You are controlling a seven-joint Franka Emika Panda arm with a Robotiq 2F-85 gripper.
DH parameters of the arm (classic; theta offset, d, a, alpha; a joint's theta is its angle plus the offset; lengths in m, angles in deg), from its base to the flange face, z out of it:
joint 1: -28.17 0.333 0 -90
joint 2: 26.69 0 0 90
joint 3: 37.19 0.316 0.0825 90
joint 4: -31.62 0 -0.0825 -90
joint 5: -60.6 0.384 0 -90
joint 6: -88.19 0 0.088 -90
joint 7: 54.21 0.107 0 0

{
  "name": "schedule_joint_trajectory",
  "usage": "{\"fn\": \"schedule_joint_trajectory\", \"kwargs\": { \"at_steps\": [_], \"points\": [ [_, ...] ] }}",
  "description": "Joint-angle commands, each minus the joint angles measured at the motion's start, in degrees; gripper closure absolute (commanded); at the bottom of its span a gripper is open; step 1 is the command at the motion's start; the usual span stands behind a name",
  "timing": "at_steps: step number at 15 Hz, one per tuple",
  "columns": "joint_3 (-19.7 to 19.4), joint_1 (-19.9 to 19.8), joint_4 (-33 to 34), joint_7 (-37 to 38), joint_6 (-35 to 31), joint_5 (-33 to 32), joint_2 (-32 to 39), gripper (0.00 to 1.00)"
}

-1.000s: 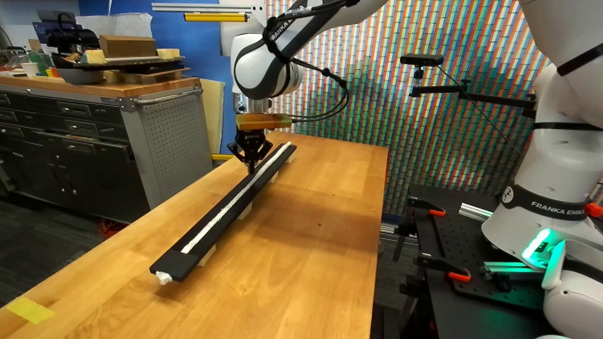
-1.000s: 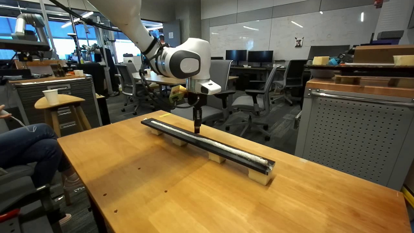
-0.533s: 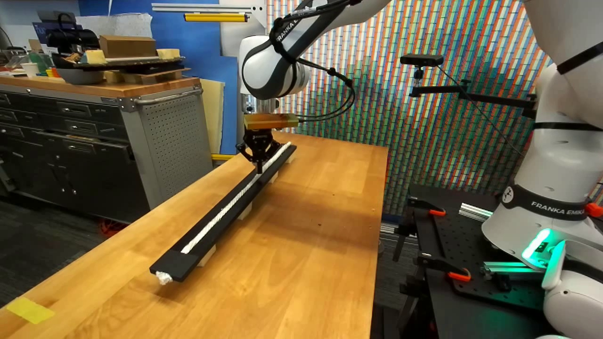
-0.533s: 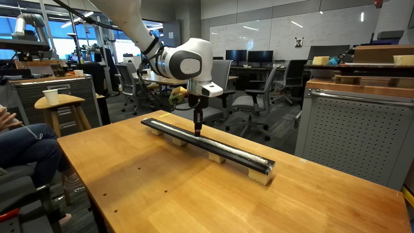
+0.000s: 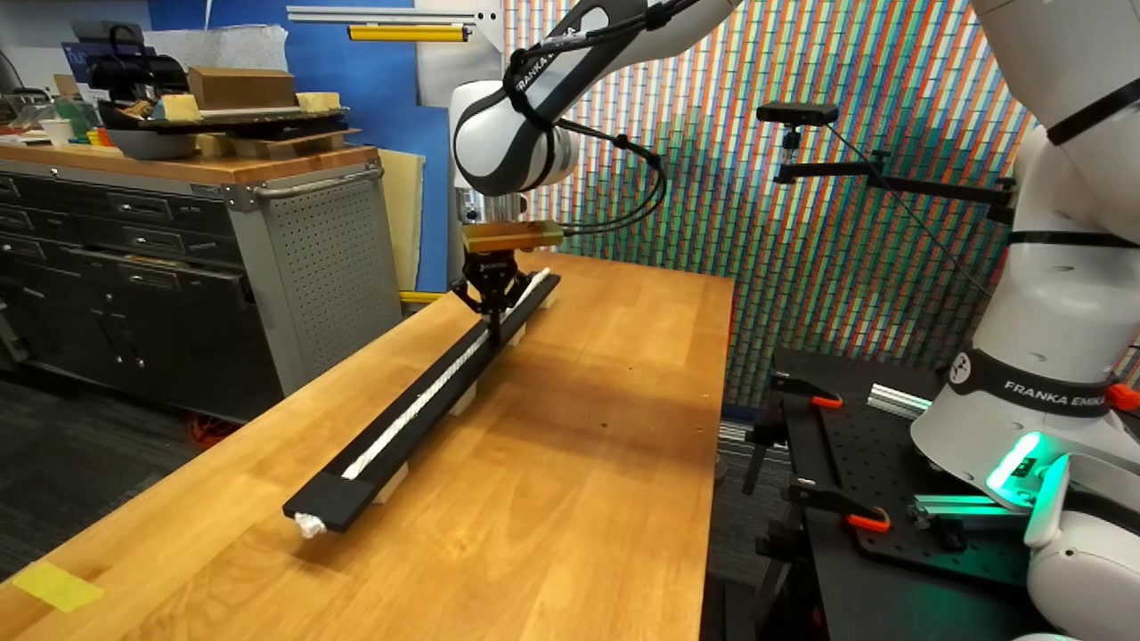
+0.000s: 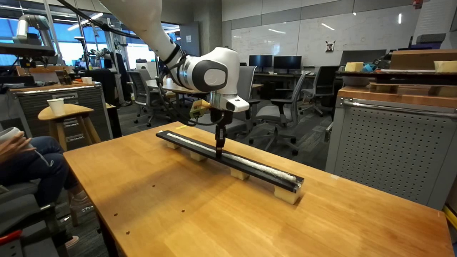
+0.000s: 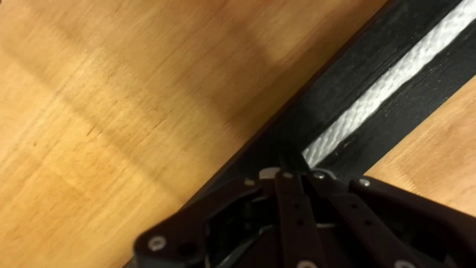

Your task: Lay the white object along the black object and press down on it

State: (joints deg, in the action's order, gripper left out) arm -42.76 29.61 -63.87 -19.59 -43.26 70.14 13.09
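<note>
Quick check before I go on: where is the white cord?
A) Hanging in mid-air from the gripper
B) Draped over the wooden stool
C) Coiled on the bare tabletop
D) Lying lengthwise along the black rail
D: the wrist view shows the white cord running lengthwise on top of the black rail, and both exterior views agree.

I have my gripper [image 7: 293,159], jaws together, over the rail [image 7: 327,100]; the cord [image 7: 388,88] lies along it between its long edges, partly hidden by the gripper.
</note>
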Motion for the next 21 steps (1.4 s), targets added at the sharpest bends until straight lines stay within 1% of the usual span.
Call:
{"fn": "schedule_joint_trajectory", "kwargs": {
  "at_steps": [1, 3, 7, 12, 14, 16, 21],
  "points": [
    [0.8, -1.8, 6.0, -2.2, 4.1, 1.6, 3.9, 1.0],
    [0.5, -1.5, 6.4, -1.9, 5.2, 1.3, 3.7, 1.0],
    [-0.8, 0.5, 4.0, -0.8, 4.5, -1.2, 1.4, 1.0],
    [-2.5, 3.4, 1.8, -1.0, 5.7, -8.3, -1.0, 1.0],
    [-2.3, 3.5, 1.5, -2.1, 5.8, -9.9, -1.6, 1.0],
    [-2.3, 3.4, 0.9, -2.4, 4.2, -10.7, -2.4, 1.0],
    [-3.6, 3.0, 2.1, -1.2, 2.7, -11.5, -1.8, 1.0]
  ]
}}
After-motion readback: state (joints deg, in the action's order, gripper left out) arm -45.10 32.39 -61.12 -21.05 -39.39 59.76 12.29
